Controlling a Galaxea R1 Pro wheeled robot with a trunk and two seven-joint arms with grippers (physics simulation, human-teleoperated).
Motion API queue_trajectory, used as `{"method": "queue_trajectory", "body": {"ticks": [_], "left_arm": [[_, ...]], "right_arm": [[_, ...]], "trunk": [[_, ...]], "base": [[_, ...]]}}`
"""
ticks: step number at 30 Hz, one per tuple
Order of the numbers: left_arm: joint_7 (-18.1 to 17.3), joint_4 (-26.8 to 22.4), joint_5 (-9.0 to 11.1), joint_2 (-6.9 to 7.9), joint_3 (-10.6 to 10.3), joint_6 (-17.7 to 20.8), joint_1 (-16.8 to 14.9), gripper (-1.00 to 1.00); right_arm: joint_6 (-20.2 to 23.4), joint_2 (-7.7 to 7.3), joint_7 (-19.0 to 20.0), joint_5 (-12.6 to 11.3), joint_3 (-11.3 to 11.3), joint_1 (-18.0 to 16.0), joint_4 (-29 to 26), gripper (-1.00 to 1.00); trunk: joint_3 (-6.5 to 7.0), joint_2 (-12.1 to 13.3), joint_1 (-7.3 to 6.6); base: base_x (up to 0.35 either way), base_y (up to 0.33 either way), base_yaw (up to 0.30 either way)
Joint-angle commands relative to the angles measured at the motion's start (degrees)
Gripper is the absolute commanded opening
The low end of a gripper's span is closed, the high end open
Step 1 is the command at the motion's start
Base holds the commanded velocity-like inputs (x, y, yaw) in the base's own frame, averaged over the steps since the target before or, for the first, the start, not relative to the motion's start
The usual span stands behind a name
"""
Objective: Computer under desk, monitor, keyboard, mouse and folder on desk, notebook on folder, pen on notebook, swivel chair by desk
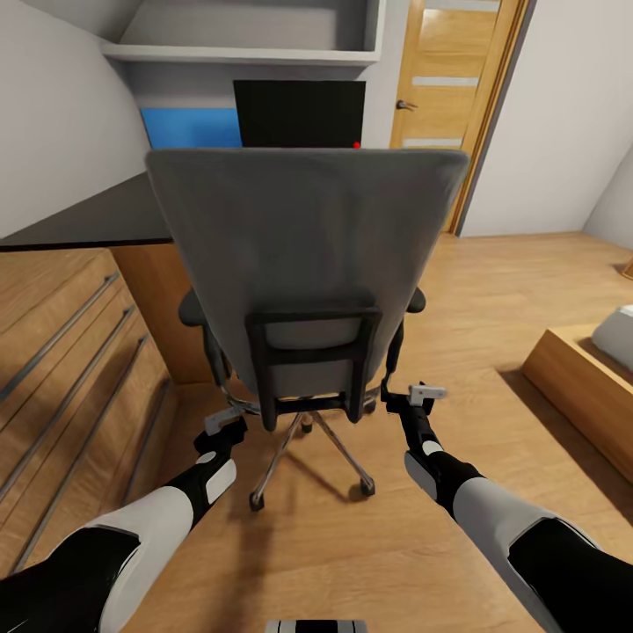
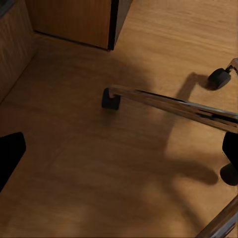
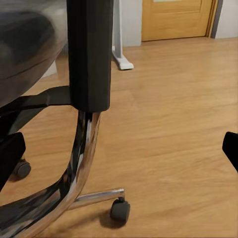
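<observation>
Wooden drawer chest (image 1: 70,369) fills nine o'clock in the head view, its dark top reaching toward the blue wall panel at eleven. Left gripper (image 1: 221,428) hovers low at seven o'clock beside the chair's chrome base (image 2: 168,105); its fingers look parted, one black tip (image 2: 9,153) at the wrist view's edge. Centre stands the grey swivel chair (image 1: 303,255), back toward the robot, the black monitor (image 1: 299,112) behind it at twelve. Right gripper (image 1: 415,400) at five o'clock has fingers spread, close to the chair's black armrest post (image 3: 89,54), not gripping it. A wooden door (image 1: 453,79) stands at one.
</observation>
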Motion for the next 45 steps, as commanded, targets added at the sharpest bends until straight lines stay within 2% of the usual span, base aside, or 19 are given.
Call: {"method": "queue_trajectory", "body": {"ticks": [1,19,24,37,45], "left_arm": [[0.19,-0.06,0.07,-0.01,-0.59,-0.15,-0.05,1.00],[0.19,-0.06,0.07,0.05,-0.54,-0.15,-0.05,1.00],[0.18,-0.06,0.07,0.03,-0.58,-0.13,-0.04,1.00],[0.19,-0.06,0.07,0.02,-0.56,0.01,-0.07,1.00],[0.19,-0.06,0.07,0.01,-0.58,0.09,-0.04,1.00]], "right_arm": [[-0.11,-0.03,-0.44,-0.15,0.45,-0.05,-0.01,1.00],[-0.11,-0.04,-0.36,-0.15,0.45,-0.05,-0.01,1.00],[-0.11,-0.05,-0.36,-0.15,0.45,-0.05,-0.01,1.00],[-0.11,0.00,-0.36,-0.15,0.45,-0.05,-0.01,1.00],[-0.11,0.15,-0.60,-0.15,0.52,-0.05,-0.01,1.00]], "trunk": [[-0.04,-0.02,0.02],[-0.04,-0.02,0.02],[-0.04,-0.02,0.02],[-0.04,-0.02,0.02],[-0.04,-0.02,0.02]], "base": [[0.329,-0.018,0.000],[0.292,-0.179,0.000],[0.111,-0.091,0.000],[-0.268,-0.012,0.000],[-0.301,-0.157,0.000]]}}
